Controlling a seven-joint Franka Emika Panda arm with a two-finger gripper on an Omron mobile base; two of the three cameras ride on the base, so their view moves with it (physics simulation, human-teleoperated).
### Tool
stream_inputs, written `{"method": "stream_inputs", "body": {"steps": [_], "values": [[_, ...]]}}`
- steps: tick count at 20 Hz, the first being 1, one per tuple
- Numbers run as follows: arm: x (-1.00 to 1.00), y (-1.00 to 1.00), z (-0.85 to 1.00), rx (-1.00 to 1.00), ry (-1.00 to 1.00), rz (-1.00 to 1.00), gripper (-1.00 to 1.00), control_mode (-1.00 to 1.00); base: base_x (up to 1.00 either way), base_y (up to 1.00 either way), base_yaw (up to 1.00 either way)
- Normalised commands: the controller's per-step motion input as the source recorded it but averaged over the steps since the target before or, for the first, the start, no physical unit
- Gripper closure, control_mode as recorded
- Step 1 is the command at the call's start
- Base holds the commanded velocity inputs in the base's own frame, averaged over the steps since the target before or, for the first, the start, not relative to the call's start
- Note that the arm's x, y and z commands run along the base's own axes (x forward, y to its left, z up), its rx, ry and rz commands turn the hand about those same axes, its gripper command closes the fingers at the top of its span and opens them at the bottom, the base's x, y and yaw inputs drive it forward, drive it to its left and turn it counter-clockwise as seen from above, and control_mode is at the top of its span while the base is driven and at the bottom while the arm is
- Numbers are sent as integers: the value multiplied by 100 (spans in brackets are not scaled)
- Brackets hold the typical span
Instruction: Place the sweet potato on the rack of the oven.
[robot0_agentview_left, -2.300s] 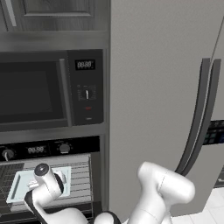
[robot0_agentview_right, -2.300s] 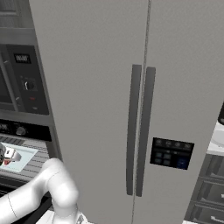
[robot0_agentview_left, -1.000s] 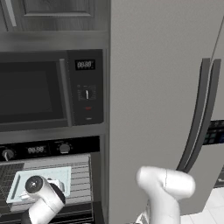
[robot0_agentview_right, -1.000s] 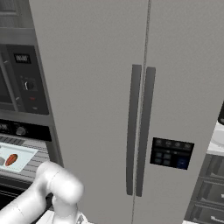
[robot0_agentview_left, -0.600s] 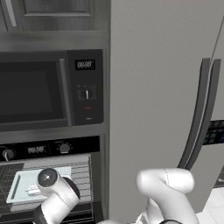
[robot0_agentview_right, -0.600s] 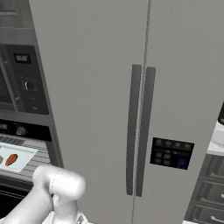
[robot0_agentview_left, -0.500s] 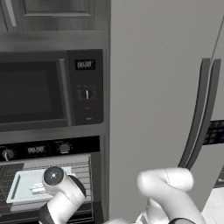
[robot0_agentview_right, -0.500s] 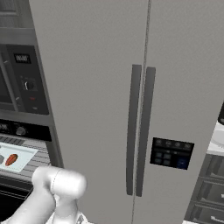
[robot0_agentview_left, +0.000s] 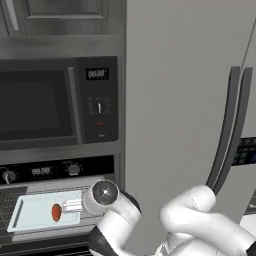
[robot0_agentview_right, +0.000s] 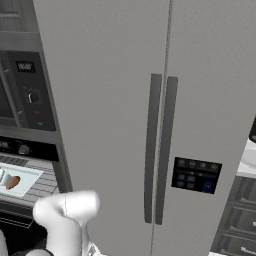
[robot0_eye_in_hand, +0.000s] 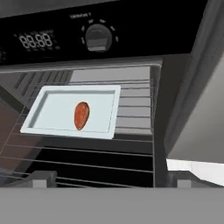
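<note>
The sweet potato (robot0_eye_in_hand: 81, 114) is a small orange-red lump lying in a pale shallow tray (robot0_eye_in_hand: 48, 124). The tray rests on the grey rack (robot0_eye_in_hand: 135, 103) in the open oven (robot0_eye_in_hand: 131, 26), under its black strip with a knob and a display. My gripper (robot0_eye_in_hand: 111, 178) is open and holds nothing. It hangs in front of the cavity, back from the tray, with its fingertips (robot0_eye_in_hand: 43, 177) wide apart. From the left base view the sweet potato (robot0_agentview_left: 56, 212) lies just left of my gripper (robot0_agentview_left: 74, 206). In the right base view the sweet potato (robot0_agentview_right: 12, 182) shows at the far left.
A built-in microwave (robot0_agentview_left: 35, 107) sits above the oven. A tall grey fridge (robot0_agentview_right: 160, 125) with two dark vertical handles stands close on the right. The oven's right frame (robot0_eye_in_hand: 183, 87) runs beside my hand. More wire bars (robot0_eye_in_hand: 87, 153) stretch below the tray.
My hand has drawn back to the right and slightly up, away from the tray. The sweet potato now lies uncovered in the left base view. The jaws stayed open.
</note>
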Motion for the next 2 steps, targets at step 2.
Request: {"method": "stream_inputs", "body": {"steps": [2], "values": [[-47,-44,85,13,0,0,-100,-100,0,0,0]]}}
